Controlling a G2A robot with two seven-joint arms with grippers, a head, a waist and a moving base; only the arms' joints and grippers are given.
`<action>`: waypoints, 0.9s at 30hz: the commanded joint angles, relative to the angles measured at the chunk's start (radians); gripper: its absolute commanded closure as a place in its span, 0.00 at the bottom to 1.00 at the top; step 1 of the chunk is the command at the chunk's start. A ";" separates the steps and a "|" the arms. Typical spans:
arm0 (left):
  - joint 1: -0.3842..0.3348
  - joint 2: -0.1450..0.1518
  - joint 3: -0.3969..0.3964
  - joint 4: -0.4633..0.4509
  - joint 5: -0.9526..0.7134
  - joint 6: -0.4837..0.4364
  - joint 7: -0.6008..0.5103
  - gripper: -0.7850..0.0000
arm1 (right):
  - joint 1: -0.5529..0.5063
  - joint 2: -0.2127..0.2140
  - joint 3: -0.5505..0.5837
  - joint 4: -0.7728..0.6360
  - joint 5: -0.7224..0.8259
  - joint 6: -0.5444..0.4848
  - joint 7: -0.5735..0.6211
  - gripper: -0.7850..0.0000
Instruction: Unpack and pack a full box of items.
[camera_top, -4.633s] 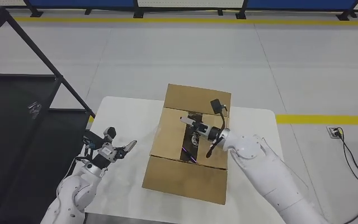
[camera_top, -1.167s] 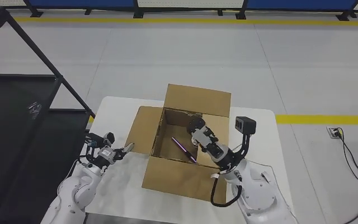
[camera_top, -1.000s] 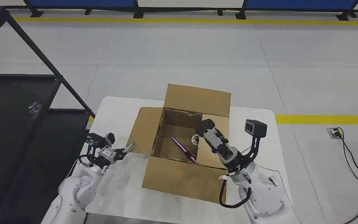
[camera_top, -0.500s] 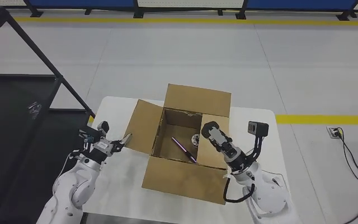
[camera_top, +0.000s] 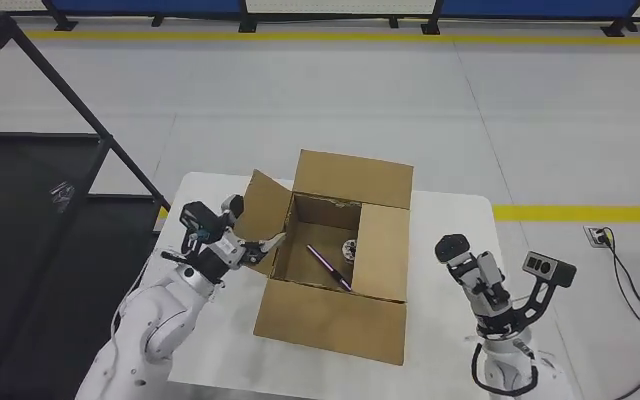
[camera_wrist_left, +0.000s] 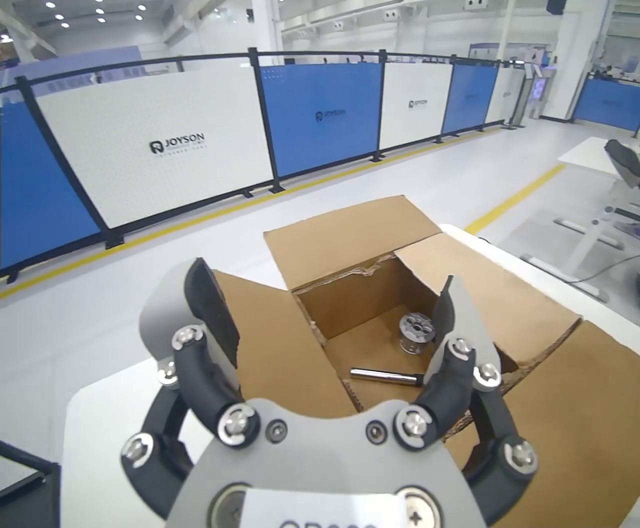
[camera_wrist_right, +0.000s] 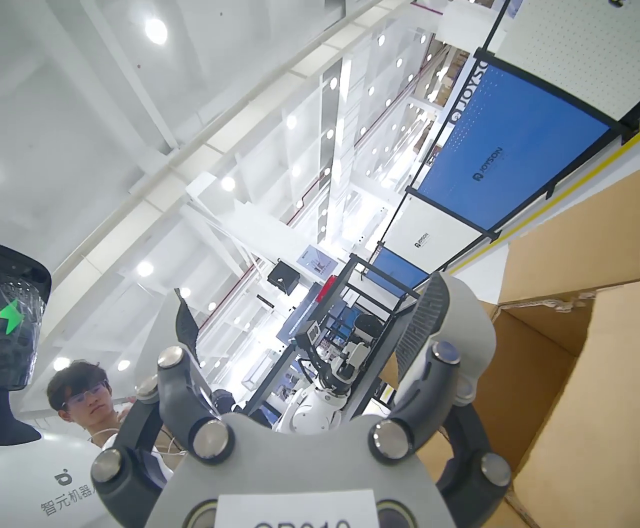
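Swinging away from the box (camera_top: 335, 300), the right arm is now standing clear beyond its right side. The left arm, which was idling out near the table's left edge, is pressing in at the left flap (camera_top: 262, 205), and that flap is tipping up steeper than it was. Starting at the left, the left gripper (camera_top: 252, 232) is reaching in high over the white table (camera_top: 205, 205), forearm angling toward the box. Its fingers are spread wide with the flap's free edge sitting between them, though I cannot tell whether a pad is actually touching the cardboard. To my eye it is folding that flap over, or at least steadying it. Inside the opening a slim rod (camera_top: 328, 266) is lying slantwise on the box floor, with a small metal spool (camera_top: 350, 248) near it, toward the right flap (camera_top: 383, 250). That flap is lying flat across the right part of the opening, and the back flap (camera_top: 355, 178) is folding back away from it. At the far right, the right gripper (camera_wrist_right: 310, 310) is hanging beside the box's right wall and tilting upward, fingers spread and holding nothing. I'd guess it is parking there to leave room.
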 joint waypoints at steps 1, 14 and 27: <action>-0.051 -0.008 0.046 0.041 -0.049 -0.015 -0.048 0.00 | -0.016 0.004 0.026 0.011 0.018 -0.008 0.004 0.00; -0.403 -0.118 0.401 0.382 -0.326 0.025 -0.252 0.00 | -0.030 0.030 0.137 0.116 0.103 0.017 0.079 0.00; -0.373 -0.124 0.410 0.380 -0.473 -0.026 -0.326 0.00 | -0.026 0.031 0.135 0.106 0.097 0.035 0.067 0.00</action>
